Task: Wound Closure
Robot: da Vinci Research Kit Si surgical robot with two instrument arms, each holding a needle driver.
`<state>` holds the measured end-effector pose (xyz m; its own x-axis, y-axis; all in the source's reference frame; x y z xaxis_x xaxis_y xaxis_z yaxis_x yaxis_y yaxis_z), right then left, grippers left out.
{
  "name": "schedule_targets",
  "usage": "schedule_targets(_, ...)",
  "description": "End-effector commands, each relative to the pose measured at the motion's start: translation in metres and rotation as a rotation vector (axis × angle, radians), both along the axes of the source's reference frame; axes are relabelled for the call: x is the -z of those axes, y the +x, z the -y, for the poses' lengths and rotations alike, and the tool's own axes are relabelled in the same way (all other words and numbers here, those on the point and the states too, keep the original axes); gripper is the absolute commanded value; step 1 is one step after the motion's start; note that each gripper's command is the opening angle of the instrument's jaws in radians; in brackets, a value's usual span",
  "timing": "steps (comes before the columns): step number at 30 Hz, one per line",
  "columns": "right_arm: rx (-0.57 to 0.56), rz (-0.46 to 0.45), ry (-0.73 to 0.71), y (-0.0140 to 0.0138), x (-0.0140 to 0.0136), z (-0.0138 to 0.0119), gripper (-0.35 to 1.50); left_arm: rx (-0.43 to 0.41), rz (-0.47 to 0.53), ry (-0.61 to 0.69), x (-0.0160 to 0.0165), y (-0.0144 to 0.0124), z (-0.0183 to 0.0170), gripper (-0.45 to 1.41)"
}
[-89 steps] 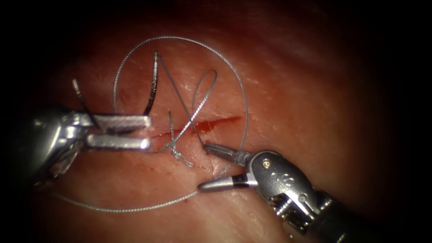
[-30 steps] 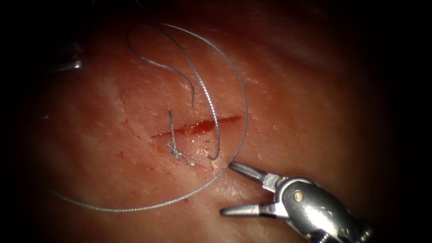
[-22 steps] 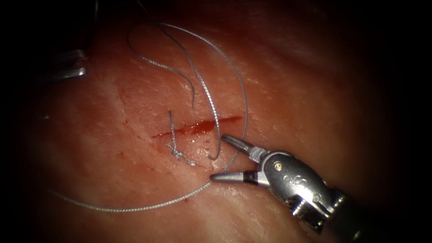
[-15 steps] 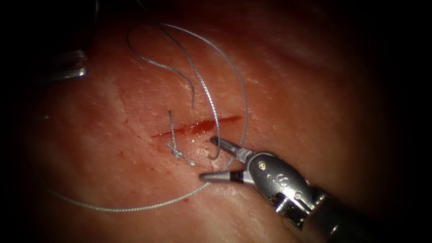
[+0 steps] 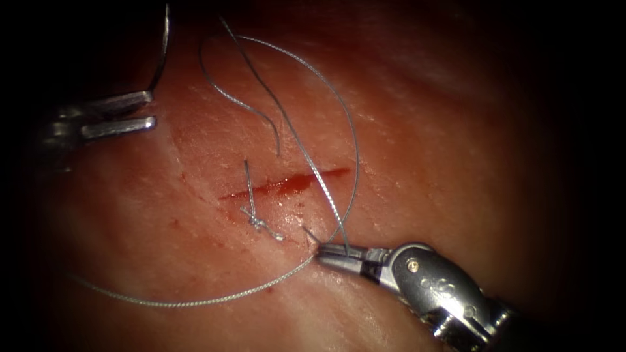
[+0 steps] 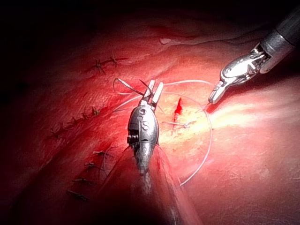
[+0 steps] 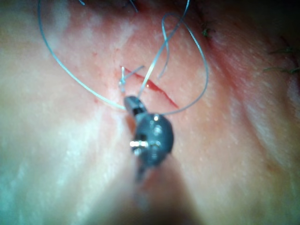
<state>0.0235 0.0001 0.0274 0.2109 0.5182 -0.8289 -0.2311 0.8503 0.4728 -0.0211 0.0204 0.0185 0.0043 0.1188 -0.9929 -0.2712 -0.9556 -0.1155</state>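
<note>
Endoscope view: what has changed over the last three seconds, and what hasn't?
The left pincer moved up and to the left, away from the cut, carrying the needle and drawing thread through. The right pincer, open half a second ago, has shut on the thread just below the cut. The tied knot and the tissue stayed as they were.

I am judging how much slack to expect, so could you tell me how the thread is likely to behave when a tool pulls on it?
The thread probably is limp yet springy, since it lies in wide loops over the tissue. Being thin, it may slip, though the right tool has shut on it below the cut. The left tool holds the needle.
</note>
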Motion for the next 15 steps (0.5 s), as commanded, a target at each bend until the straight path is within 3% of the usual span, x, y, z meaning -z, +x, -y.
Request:
schedule_targets(1,0.005,-0.003,0.001,-0.0008,0.0009,0.0008,-0.35,-0.008,0.009,-0.006,-0.0007,-0.0008,0.0000,-0.45)
schedule_targets(4,0.023,-0.014,0.004,-0.0033,0.0051,0.0035,-0.35,-0.027,0.029,-0.007,-0.0008,-0.0020,0.0012,-0.45)
schedule_targets(8,0.040,-0.030,0.008,-0.0046,0.0093,0.0059,-0.35,-0.048,0.036,-0.013,-0.0009,-0.0031,0.0019,-0.45)
schedule_targets(10,0.064,-0.044,0.014,-0.0048,0.0126,0.0074,-0.35,-0.054,0.045,-0.016,-0.0010,-0.0035,0.0021,-0.45)
schedule_targets(15,0.087,-0.072,0.007,-0.0042,0.0170,0.0082,-0.35,-0.065,0.058,-0.017,-0.0011,-0.0033,0.0021,-0.45)
